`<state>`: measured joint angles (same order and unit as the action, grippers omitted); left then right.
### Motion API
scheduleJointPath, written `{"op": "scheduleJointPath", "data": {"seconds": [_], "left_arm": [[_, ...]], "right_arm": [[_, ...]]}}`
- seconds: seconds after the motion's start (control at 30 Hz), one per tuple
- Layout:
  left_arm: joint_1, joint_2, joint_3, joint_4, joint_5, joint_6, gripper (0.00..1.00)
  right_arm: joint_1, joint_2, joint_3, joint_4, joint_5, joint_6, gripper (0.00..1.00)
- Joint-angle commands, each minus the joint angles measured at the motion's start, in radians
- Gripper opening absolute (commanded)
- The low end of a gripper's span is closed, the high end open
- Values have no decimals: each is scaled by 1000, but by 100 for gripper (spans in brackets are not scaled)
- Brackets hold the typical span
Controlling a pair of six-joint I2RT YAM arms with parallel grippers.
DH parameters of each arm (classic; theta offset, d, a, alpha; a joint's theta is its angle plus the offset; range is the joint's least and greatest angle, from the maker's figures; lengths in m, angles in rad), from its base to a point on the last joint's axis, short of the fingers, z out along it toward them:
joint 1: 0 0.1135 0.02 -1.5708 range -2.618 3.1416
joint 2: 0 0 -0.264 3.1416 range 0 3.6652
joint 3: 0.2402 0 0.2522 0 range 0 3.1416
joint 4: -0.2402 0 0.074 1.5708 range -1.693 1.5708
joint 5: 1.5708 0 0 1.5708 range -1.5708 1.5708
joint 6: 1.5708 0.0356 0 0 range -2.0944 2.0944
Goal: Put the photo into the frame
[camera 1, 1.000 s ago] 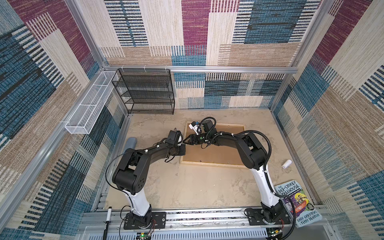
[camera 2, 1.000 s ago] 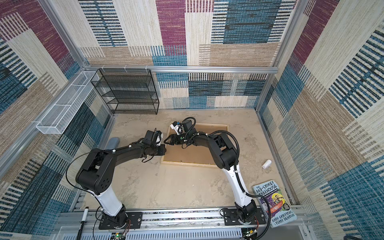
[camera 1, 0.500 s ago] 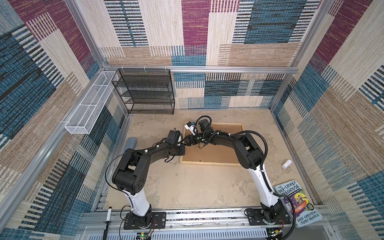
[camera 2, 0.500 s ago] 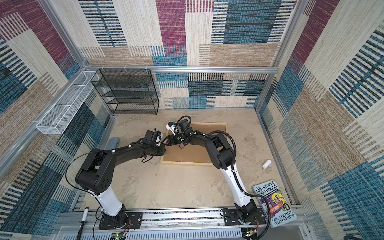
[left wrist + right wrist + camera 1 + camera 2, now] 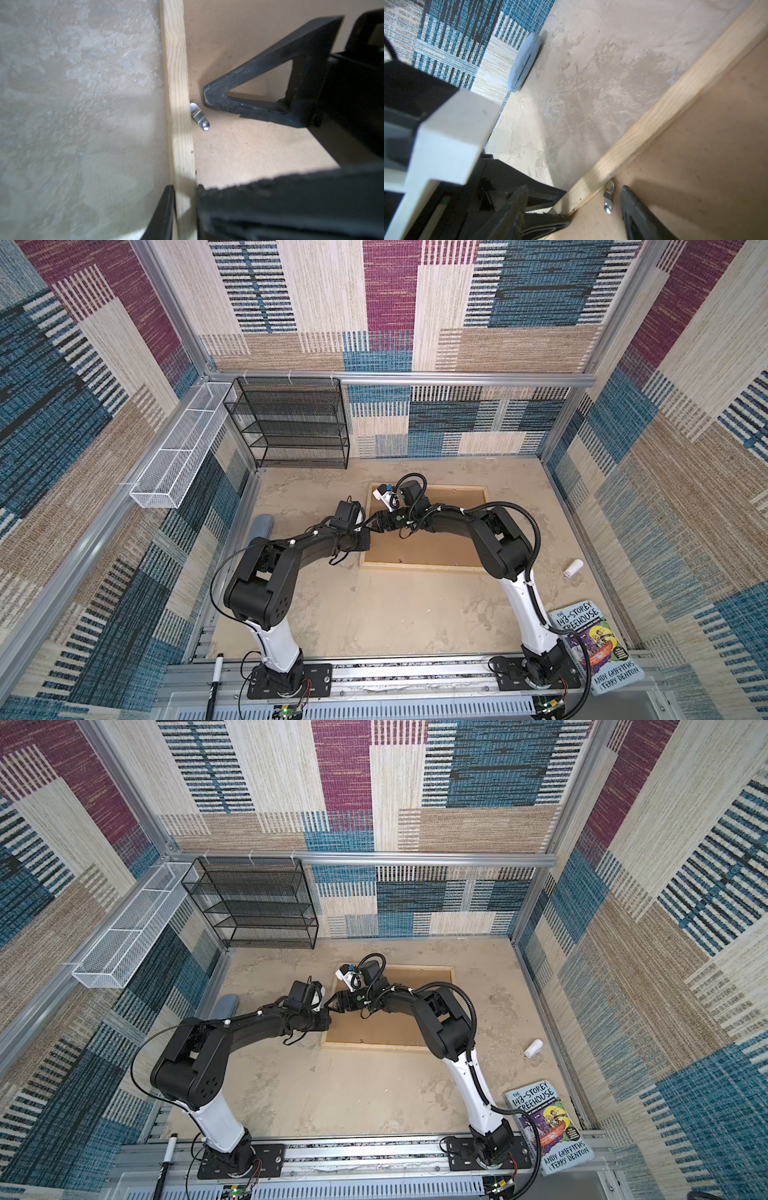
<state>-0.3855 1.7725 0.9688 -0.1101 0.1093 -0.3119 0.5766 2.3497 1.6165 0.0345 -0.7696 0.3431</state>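
While both arms reach low and meet tip to tip, the left end effector (image 5: pixel 184 192) pinches the wood side of the frame (image 5: pixel 176 83), flat on the desk (image 5: pixel 83 104). The right end effector (image 5: pixel 575 191) is wide open, holding nothing, a metal clip (image 5: pixel 608 197) between its fingers (image 5: pixel 633 207). A brown board (image 5: pixel 259 145) fills the frame.

frame (image 5: pixel 374 1046) flat | left pincer (image 5: pixel 328 1016), right pincer (image 5: pixel 331 1006) at one edge | grip unclear
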Motion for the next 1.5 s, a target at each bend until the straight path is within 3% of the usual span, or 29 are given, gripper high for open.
{"op": "scheduleJointPath", "data": {"seconds": [0.0,0.33,0.67,1.47], "left_arm": [[-3,12,-1,-76,43,35,18],[-3,19,2,-75,47,37,18],[-3,32,8,-75,49,37,19],[-3,44,18,-77,55,42,18]], "right_arm": [[8,27,-7,-205,17,-22,73],[40,101,86,-272,-94,-97,73],[45,99,51,-280,-180,-136,72],[85,130,79,-368,-231,-195,72]]}}
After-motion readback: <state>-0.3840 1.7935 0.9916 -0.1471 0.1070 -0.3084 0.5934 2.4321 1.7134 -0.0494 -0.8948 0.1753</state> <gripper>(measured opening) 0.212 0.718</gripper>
